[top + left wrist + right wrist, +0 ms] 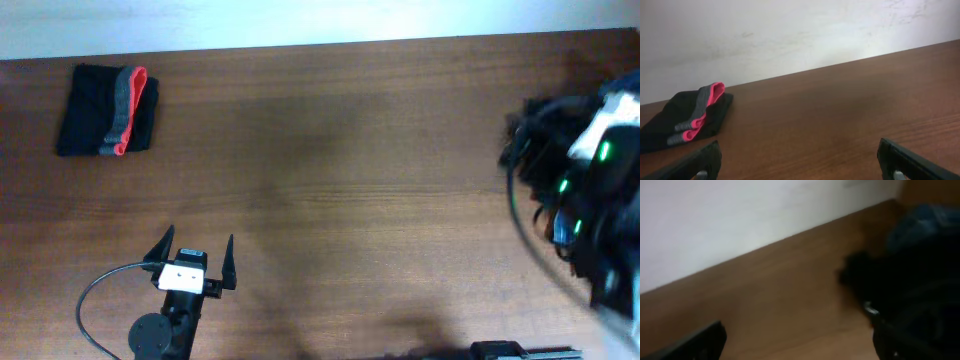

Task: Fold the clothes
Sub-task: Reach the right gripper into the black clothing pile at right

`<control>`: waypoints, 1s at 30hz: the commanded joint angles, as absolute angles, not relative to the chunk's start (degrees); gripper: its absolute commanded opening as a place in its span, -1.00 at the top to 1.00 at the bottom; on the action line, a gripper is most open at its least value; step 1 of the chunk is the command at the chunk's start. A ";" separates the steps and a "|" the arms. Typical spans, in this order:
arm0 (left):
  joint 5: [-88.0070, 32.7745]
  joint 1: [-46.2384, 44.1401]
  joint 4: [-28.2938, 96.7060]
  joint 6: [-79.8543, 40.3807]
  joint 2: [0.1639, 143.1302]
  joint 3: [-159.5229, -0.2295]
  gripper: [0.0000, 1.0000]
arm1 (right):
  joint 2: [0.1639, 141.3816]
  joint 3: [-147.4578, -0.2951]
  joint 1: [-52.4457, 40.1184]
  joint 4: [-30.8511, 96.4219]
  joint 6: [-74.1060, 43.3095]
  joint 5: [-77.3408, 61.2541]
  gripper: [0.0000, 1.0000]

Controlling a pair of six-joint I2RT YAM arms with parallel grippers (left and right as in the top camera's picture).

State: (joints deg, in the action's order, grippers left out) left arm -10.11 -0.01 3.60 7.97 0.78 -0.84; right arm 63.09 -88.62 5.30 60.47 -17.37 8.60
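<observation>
Over a brown wooden bench (350, 150), at the right edge, a rumpled heap of clothes (920, 275), black with a blue piece on top, blurred, judged not yet folded. Far left at the back, a folded garment (105, 110), black with a grey-red band, likely parked there as finished. Near the front, left pincer (200, 238), spread, holding nothing, probably waiting; right pincer (795, 342), likewise spread, high above the heap, seemingly placed to draw a piece out
</observation>
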 commanded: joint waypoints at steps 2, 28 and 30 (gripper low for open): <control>-10.72 0.34 3.64 8.88 0.30 -0.54 -0.99 | 71.09 -99.26 14.15 69.04 -17.41 10.98 -0.97; -10.72 0.34 3.64 8.88 0.30 -0.54 -0.99 | 91.83 -102.80 41.98 69.89 -15.31 -5.06 -0.83; -10.72 0.34 3.64 8.88 0.30 -0.54 -0.99 | 91.15 -102.89 42.48 69.89 -15.55 -5.63 -0.89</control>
